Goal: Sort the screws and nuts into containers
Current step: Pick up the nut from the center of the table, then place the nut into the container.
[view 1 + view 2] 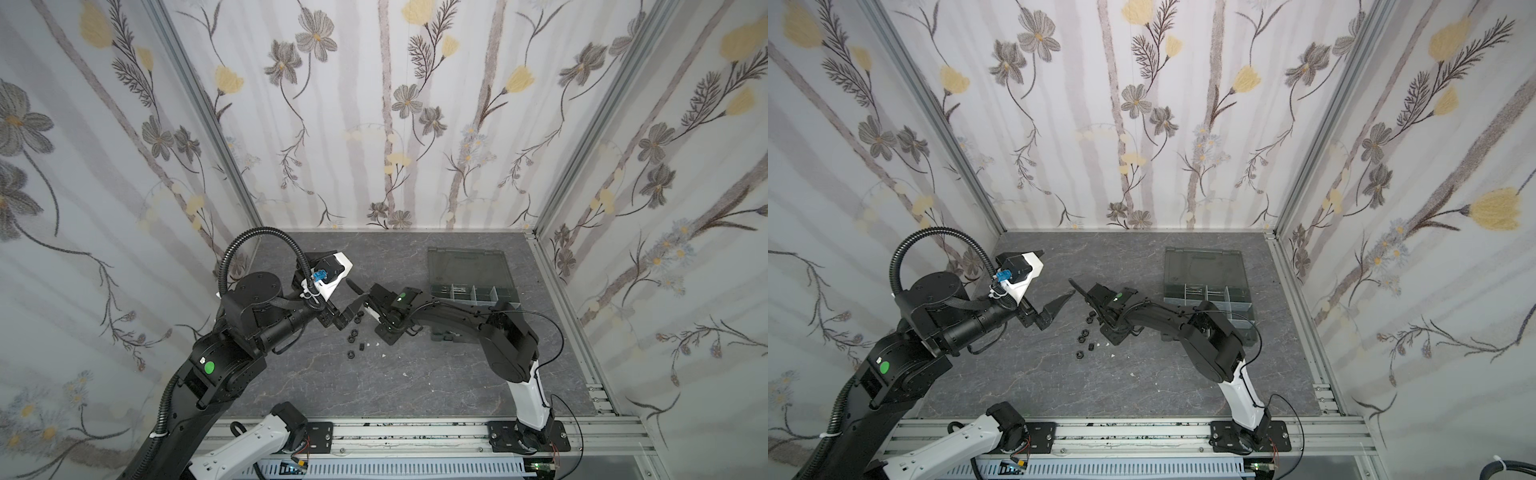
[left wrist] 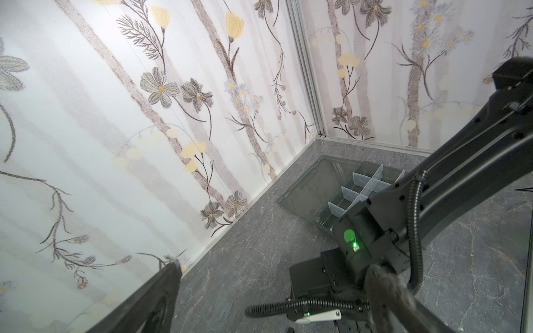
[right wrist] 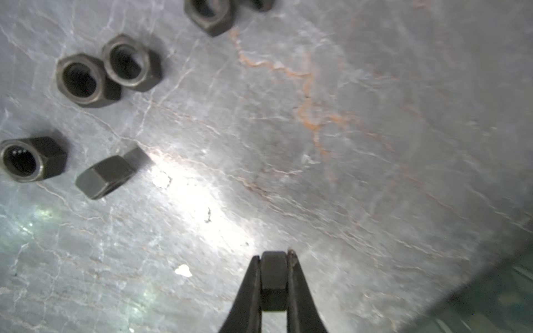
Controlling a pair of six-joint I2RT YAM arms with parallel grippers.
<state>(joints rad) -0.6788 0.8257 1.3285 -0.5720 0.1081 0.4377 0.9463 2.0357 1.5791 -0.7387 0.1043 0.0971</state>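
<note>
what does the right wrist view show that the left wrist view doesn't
Only the right wrist view: the right tool shut on a black nut, with loose nuts lying nearby. Only the left wrist view: the right arm and the wallpaper. Both: the grey marbled table and part of the containers.

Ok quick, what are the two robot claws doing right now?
Left gripper: open, empty.
Right gripper: shut on a small dark metal hex nut.
</note>
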